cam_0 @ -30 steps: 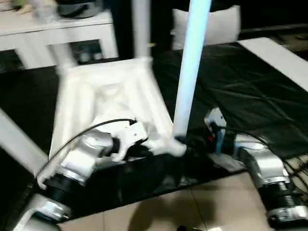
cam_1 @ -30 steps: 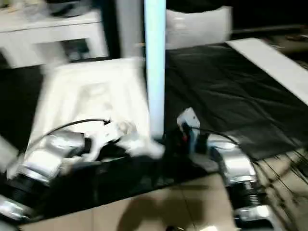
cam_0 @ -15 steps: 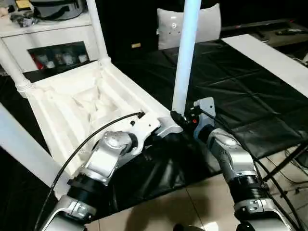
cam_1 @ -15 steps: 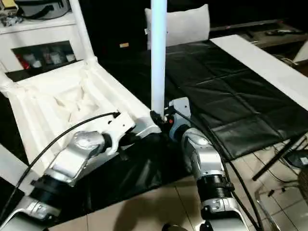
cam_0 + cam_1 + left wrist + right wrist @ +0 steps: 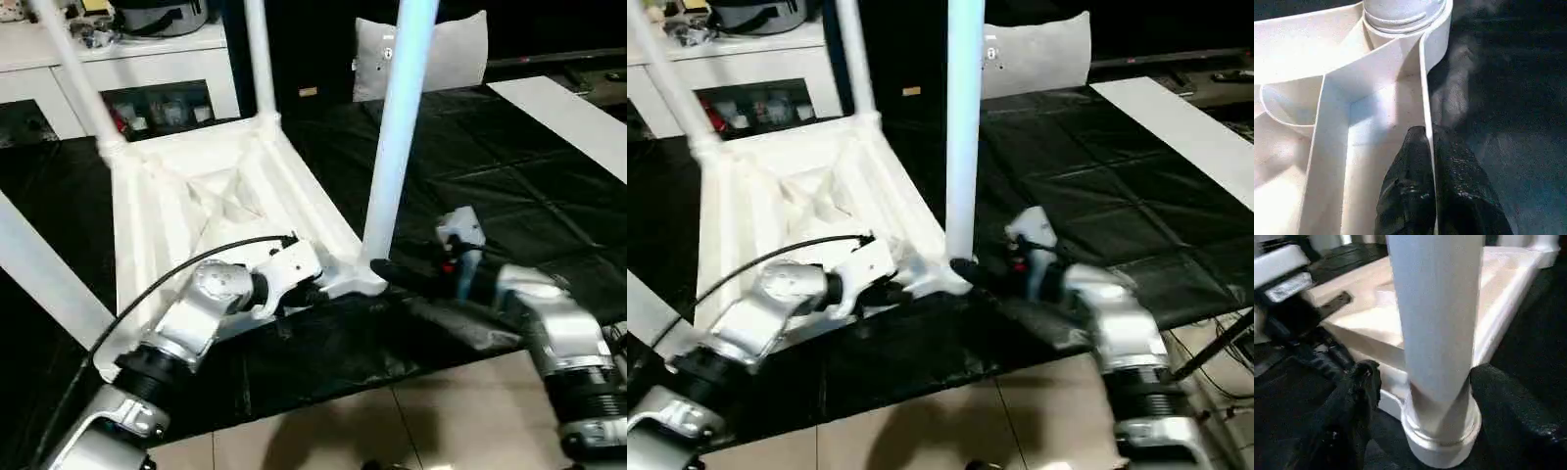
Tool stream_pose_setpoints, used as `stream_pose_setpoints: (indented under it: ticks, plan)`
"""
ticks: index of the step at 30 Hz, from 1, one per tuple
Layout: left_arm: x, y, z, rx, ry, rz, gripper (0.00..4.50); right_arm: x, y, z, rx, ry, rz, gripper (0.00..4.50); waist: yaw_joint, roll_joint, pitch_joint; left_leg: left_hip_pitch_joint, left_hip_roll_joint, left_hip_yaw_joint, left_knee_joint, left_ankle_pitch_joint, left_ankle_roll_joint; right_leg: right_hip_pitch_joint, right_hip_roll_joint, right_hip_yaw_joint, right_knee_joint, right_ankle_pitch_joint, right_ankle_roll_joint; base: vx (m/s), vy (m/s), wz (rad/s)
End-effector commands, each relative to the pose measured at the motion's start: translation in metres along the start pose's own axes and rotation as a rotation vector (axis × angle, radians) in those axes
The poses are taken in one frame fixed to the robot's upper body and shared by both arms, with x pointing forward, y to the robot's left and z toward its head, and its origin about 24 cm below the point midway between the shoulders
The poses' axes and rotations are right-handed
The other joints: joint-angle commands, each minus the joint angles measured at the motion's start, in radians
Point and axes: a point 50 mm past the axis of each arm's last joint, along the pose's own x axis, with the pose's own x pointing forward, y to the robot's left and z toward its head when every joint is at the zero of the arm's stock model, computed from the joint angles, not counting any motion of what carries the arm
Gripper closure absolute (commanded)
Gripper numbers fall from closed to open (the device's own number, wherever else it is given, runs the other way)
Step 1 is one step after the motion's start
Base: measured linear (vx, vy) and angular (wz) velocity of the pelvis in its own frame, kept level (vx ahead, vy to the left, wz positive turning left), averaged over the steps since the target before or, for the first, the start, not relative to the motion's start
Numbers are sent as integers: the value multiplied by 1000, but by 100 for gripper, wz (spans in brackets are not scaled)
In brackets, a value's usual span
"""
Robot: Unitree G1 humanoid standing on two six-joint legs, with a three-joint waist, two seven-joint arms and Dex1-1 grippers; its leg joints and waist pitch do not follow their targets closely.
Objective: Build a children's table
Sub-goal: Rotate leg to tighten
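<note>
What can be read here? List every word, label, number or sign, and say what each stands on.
No text is legible. Marks that may carry print:
Dark mark on the white cushion: too small to read.
Tan sticker on the dark backdrop behind the table: too small to read.
Grey label on the housing of the left gripper: blurred, unreadable.
Items in the cabinet: any labels are too small to read.

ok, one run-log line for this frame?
stage: legs in upturned table top | left gripper: shut on table rim | right gripper: open around near leg
</note>
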Motion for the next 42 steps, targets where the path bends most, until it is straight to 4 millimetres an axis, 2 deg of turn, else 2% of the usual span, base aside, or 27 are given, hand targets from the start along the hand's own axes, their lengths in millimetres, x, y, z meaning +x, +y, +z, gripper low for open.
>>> stream_pose_setpoints:
  ticks: [1,4,5,9,10,11,14,19,27,35,39,42]
  plan:
    - [-5,-4,6,117,3,-113,450,-3,4,4,-27,32,102,99,3,-18,-67,-23,19,14,-66,16,123,82,-66,66,-65,-391,28,0,0,0]
    - [-11,-8,1,178,19,-214,450,-7,4,4,-63,86,162,75,17,-19,-71,-24,25,13,-64,67,136,80,-68,73,-49,-341,5,0,0,0]
    - [-12,-9,0,192,27,-231,450,-7,5,4,-69,96,177,75,17,-19,-71,-24,25,13,-64,67,136,80,-68,73,-49,-341,5,0,0,0]
    - [-20,-9,-4,253,86,-332,450,-8,9,4,-100,150,303,75,36,-22,-69,-19,29,17,-66,59,131,76,-69,76,-49,-359,-3,0,0,0]
    - [-21,-9,-4,261,92,-341,450,-8,9,4,-102,158,320,100,39,-22,-68,-19,30,17,-67,54,126,76,-70,75,-50,-368,-2,0,0,0]
    - [-22,-8,-4,269,98,-354,450,-7,10,4,-104,166,339,108,41,-25,-68,-18,30,18,-67,53,123,76,-70,76,-51,-372,0,0,0,0]
    - [-23,-8,-4,290,112,-385,450,-4,13,4,-102,177,397,125,50,-25,-69,-17,31,18,-67,54,110,76,-71,76,-50,-375,5,0,0,0]
    - [-22,-8,-1,299,103,-414,450,0,18,2,-79,179,467,175,53,-32,-71,-19,32,19,-67,67,109,77,-72,78,-46,-354,-1,0,0,0]
    - [-22,-10,-2,303,98,-436,450,5,19,0,-73,177,495,241,55,-31,-72,-19,32,19,-67,69,103,77,-72,77,-46,-363,3,0,0,0]
    - [-22,-11,-2,242,57,-414,450,4,26,-6,-24,142,527,258,55,-32,-72,-21,31,20,-67,66,99,78,-71,76,-47,-367,8,0,0,0]
    - [-18,-11,4,152,9,-345,450,9,31,-7,9,83,474,259,56,-30,-71,-20,33,21,-67,67,95,78,-73,77,-49,-369,7,0,0,0]
    - [-12,-14,9,99,-21,-286,450,16,34,-11,23,54,398,259,47,-33,-64,-20,22,25,-70,20,81,78,-68,68,-66,-443,39,0,0,0]
